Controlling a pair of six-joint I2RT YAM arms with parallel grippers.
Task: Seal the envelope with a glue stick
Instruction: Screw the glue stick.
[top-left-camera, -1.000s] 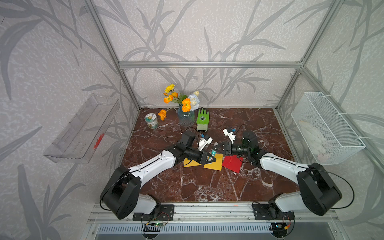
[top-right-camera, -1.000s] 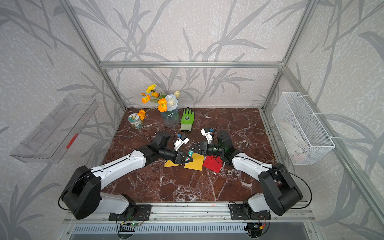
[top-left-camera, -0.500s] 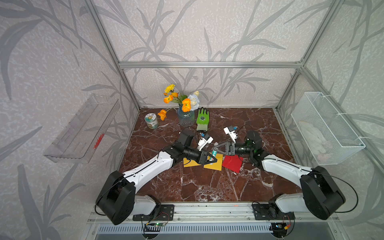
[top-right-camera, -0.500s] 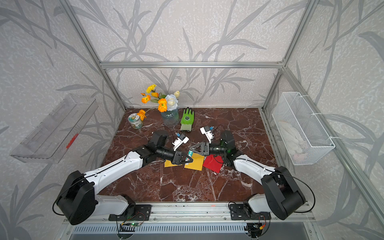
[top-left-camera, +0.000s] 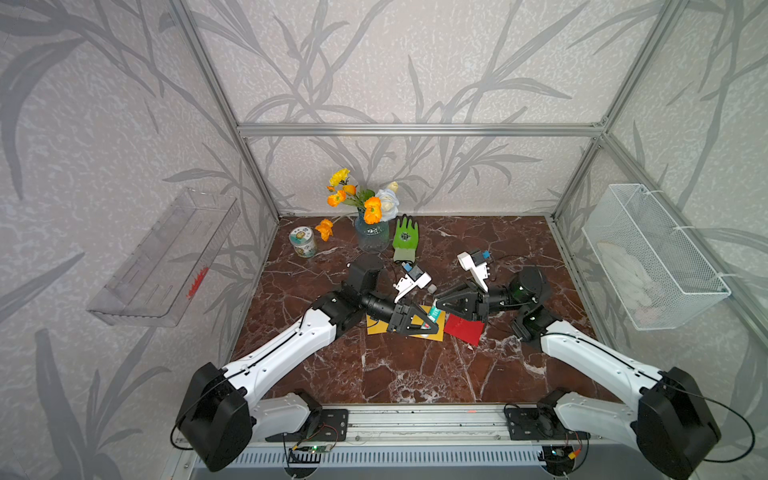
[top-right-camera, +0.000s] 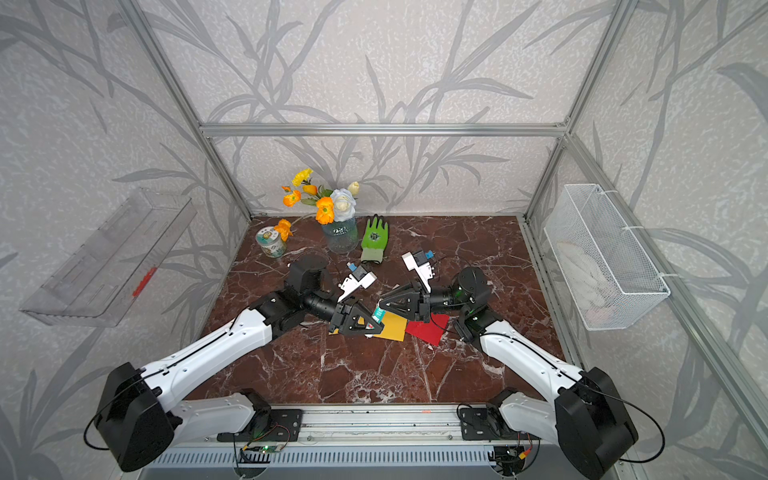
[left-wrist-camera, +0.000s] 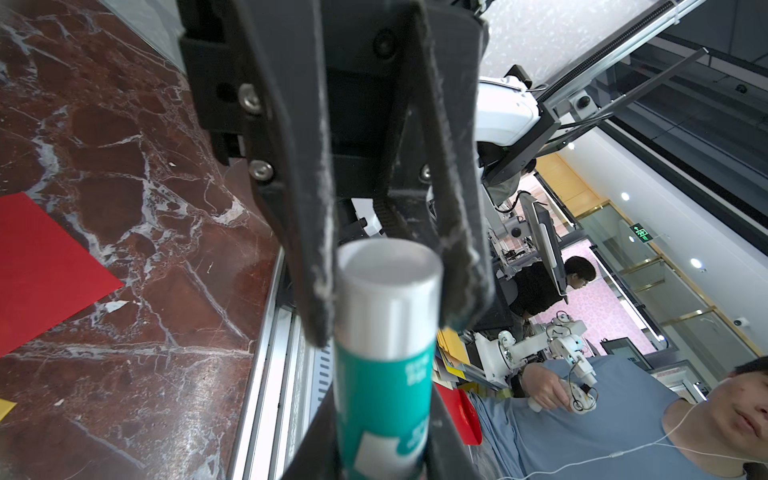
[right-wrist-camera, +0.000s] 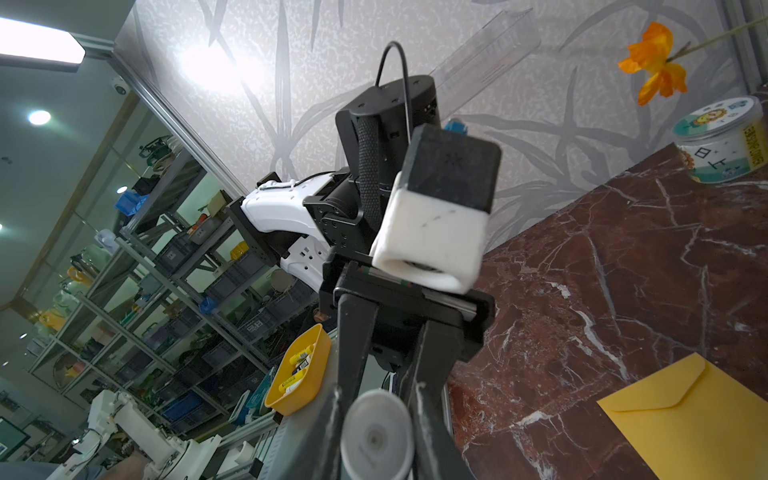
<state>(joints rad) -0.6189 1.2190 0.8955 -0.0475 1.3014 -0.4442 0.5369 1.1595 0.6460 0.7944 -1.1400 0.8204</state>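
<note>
The glue stick (left-wrist-camera: 386, 353), a white tube with a teal label, hangs above the yellow envelope (top-right-camera: 395, 326) between both arms. My left gripper (left-wrist-camera: 382, 457) is shut on its labelled body. My right gripper (right-wrist-camera: 376, 440) faces it, jaws closed on either side of the white cap (right-wrist-camera: 376, 436). In both top views the two grippers meet tip to tip at the glue stick (top-left-camera: 433, 312) (top-right-camera: 377, 314). The yellow envelope (right-wrist-camera: 685, 419) lies flat with its flap down. A red envelope (top-left-camera: 463, 328) lies beside it, under the right gripper.
A vase of flowers (top-left-camera: 372, 232), a green glove (top-left-camera: 405, 237) and a small tin (top-left-camera: 303, 243) stand at the back of the marble table. A wire basket (top-left-camera: 648, 257) hangs on the right wall, a clear tray (top-left-camera: 166, 257) on the left wall.
My right gripper has risen along with the left one and its jaws have closed round the glue stick's cap. The left arm has risen with the stick.
</note>
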